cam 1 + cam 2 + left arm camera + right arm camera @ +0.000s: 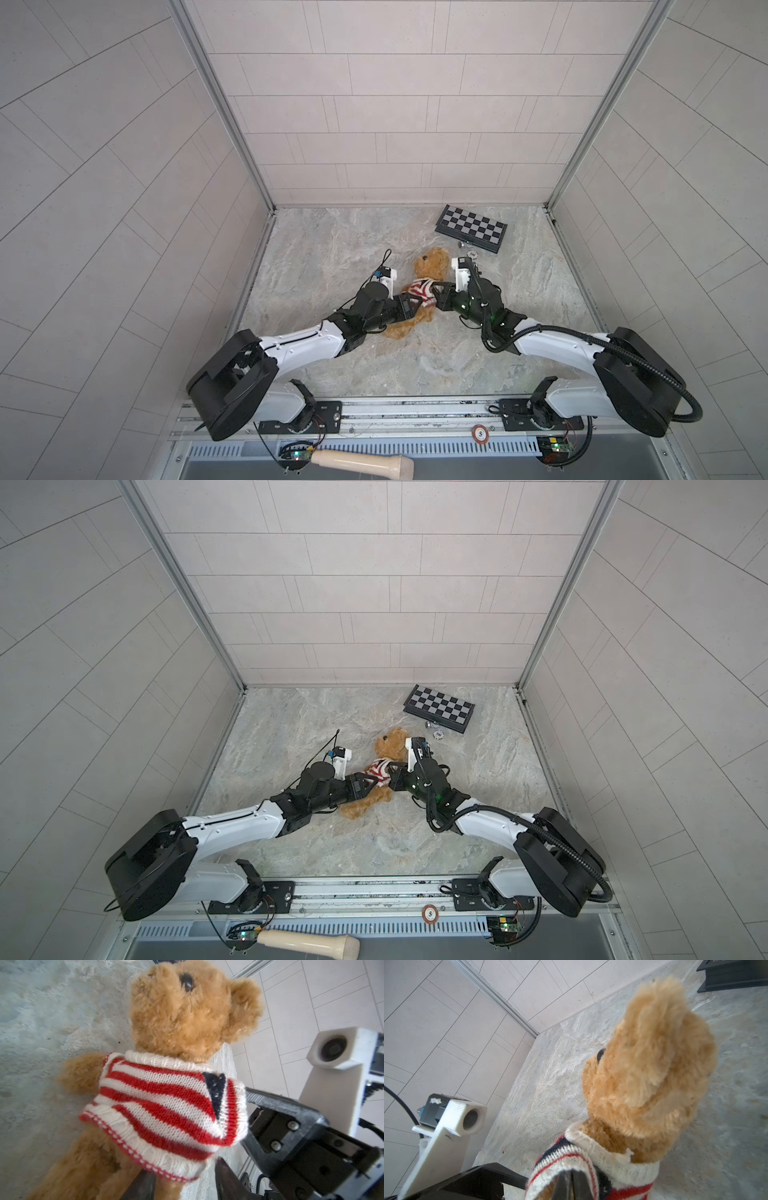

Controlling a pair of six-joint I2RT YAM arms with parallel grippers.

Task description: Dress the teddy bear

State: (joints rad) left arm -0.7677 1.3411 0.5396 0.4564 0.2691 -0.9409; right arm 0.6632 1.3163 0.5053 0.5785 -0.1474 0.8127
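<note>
The teddy bear [430, 266] [390, 746] lies on the marble table, head toward the back wall. It wears a red-and-white striped sweater [419, 291] [162, 1105] on its torso. One furry arm sticks out of a sleeve in the left wrist view. My left gripper [415, 309] [182, 1167] is half closed on the bear's waist, one finger on each side of the sweater's hem. My right gripper [436, 293] [572, 1176] is shut. Its tips are poked into the other sleeve opening, and knit drapes around them. What they pinch is hidden.
A folded black-and-white chessboard [471, 227] lies at the back right, with a small chip [471, 254] just before it. A wooden handle [361, 461] rests below the front rail. Tiled walls close in three sides.
</note>
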